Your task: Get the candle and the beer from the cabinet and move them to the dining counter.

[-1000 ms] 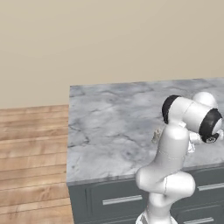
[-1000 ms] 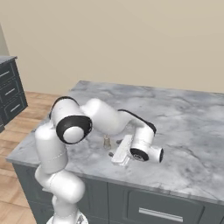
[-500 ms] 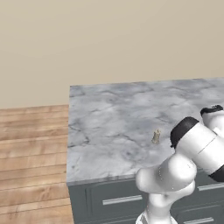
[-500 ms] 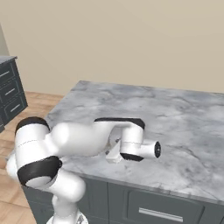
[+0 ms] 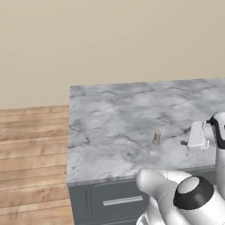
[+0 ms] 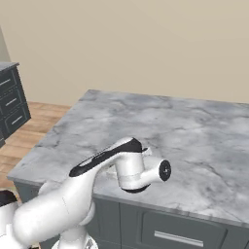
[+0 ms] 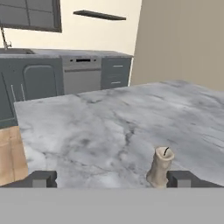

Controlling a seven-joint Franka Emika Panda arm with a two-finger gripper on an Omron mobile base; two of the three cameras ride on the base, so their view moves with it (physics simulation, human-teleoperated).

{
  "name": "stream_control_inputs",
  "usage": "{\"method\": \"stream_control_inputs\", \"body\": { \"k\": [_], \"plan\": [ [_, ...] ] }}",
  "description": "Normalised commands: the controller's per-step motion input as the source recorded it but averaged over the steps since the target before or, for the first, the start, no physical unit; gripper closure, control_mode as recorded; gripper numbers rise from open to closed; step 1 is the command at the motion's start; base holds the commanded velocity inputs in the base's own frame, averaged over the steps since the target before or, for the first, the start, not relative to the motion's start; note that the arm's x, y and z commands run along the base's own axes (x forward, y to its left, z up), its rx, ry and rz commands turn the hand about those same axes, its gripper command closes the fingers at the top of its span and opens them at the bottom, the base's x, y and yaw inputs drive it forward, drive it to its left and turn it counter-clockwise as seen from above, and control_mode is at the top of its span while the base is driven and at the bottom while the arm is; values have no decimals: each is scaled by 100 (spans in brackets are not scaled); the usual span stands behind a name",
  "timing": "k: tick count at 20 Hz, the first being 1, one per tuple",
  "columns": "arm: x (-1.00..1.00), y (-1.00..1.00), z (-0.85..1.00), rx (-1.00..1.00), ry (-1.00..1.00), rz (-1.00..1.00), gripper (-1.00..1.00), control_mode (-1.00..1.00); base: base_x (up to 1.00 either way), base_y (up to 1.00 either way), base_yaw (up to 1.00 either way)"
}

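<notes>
Hand view catches the candle (image 7: 160,166) upright on the counter (image 7: 109,127), five o'clock, jaws spread wide, empty; cabinet (image 7: 99,15) at twelve.

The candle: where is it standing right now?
The candle stands upright on the dining counter, near its front edge in the left base view, just left of the open pincer.
</notes>
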Motion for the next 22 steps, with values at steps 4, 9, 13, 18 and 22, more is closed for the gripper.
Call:
{"method": "stream_control_inputs", "body": {
  "k": [4, 9, 13, 18, 22],
  "plan": [
    [-28, 29, 62, -15, 4, -18, -100, -100, 0, 0, 0],
    [-38, 16, 54, -7, 21, -11, -100, -100, 0, 0, 0],
    [-36, 29, 41, 0, 24, -12, -100, -100, 0, 0, 0],
    [-30, 29, 33, 0, 24, -20, -100, -100, 0, 0, 0],
    [-29, 21, 34, 1, 16, -26, -100, -100, 0, 0, 0]
  ]
}}
